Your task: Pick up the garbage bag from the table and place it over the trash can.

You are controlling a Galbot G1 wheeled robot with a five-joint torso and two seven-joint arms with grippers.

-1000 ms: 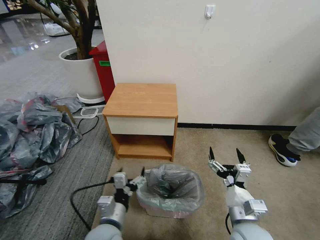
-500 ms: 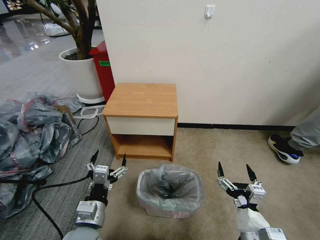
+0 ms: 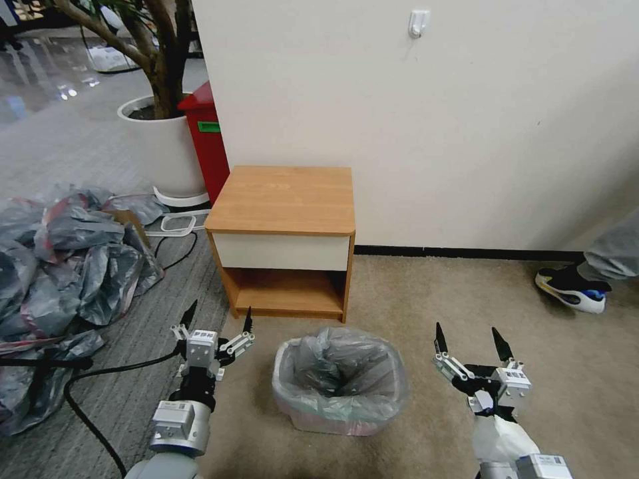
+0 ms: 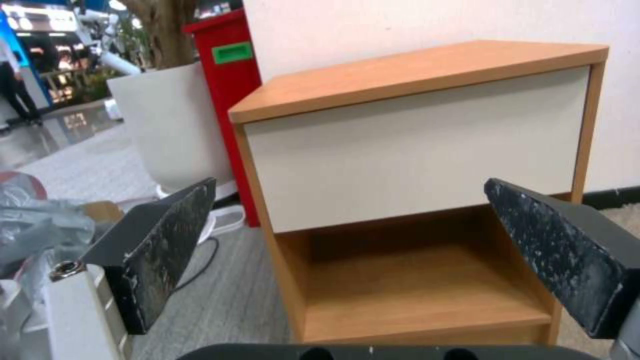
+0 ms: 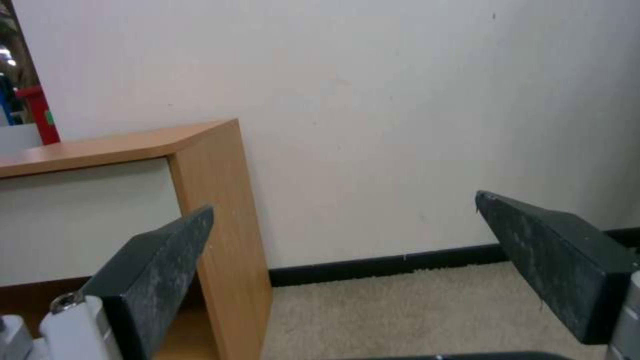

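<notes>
We see a beige short-pile carpet [image 3: 399, 293] in front of a plain off-white wall [image 3: 432, 133] with a black baseboard [image 3: 466, 253], and grey ribbed flooring [image 3: 166, 319] off to the robot's left. One small boxy wooden nightstand, the counter [image 3: 283, 199], stands against the wall: light-brown laminate top, flat white drawer front, one low open shelf, top bare. The thin, wrinkly, translucent grey plastic garbage bag with a pink-red rim [image 3: 341, 372] is not on the counter; it lines the one small cream-beige rectangular plastic trash can [image 3: 333, 420] with rounded corners, folded over the rim all round, on the carpet just in front of the counter. Two grippers flank the trash can, both apart from it and holding nothing. The left gripper [image 3: 217, 318] hovers on the robot's left near the counter's front corner, jaws spread wide; in the left wrist view its two flat black scuffed pads [image 4: 167, 245] frame the counter [image 4: 413, 150]. The right gripper [image 3: 469, 336] hovers on the robot's right over carpet, jaws spread wide too. Beside the counter on the left stand one tall glossy red box [image 3: 208, 140] and one round white planter [image 3: 165, 146] with a tree trunk. One large heap of crumpled grey bags [image 3: 66, 266] lies on the grey floor, and a black cable [image 3: 113, 372] loops from the left gripper back down to its arm. One white hook [image 3: 417, 22] sits high on the wall.
</notes>
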